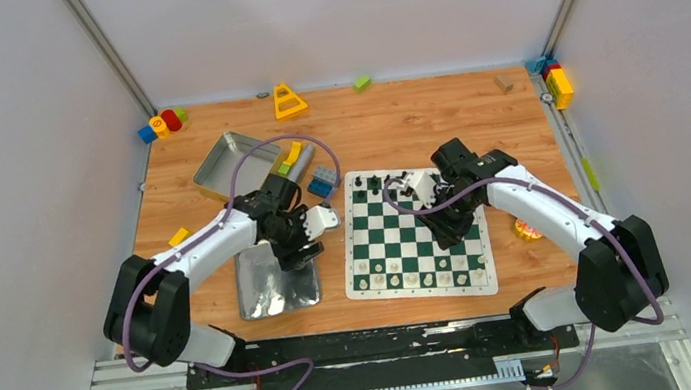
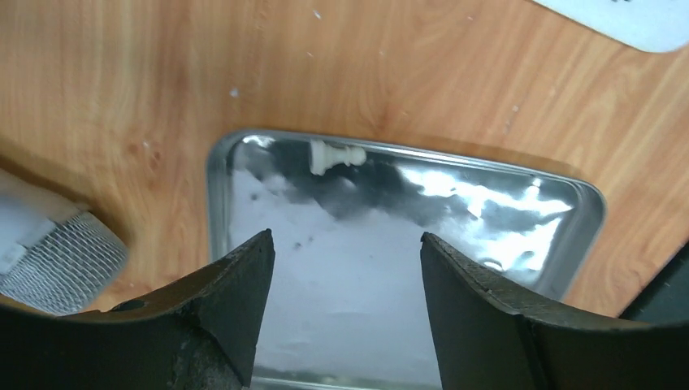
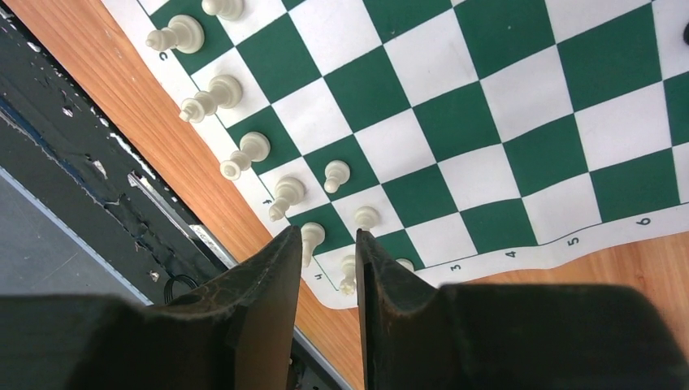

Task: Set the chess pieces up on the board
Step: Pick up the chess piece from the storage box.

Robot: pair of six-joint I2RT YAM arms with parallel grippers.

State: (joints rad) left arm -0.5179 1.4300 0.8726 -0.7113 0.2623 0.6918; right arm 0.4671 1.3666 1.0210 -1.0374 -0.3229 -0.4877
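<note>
Left claw (image 2: 345,244) gapes near lying white piece (image 2: 335,154).

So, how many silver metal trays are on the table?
2. A deep tray sits back left; a flat tray lies nearer, under the left claw, holding one white chess piece.

The left arm (image 1: 211,241) is reaching toward 1 o'clock, left gripper (image 2: 347,244) gaping wide; the right arm (image 1: 534,200) is angling toward 11 o'clock, right gripper (image 3: 329,240) showing a narrow gap.

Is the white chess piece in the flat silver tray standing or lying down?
Lying down. The white piece rests on its side by the rim of the tray.
</note>
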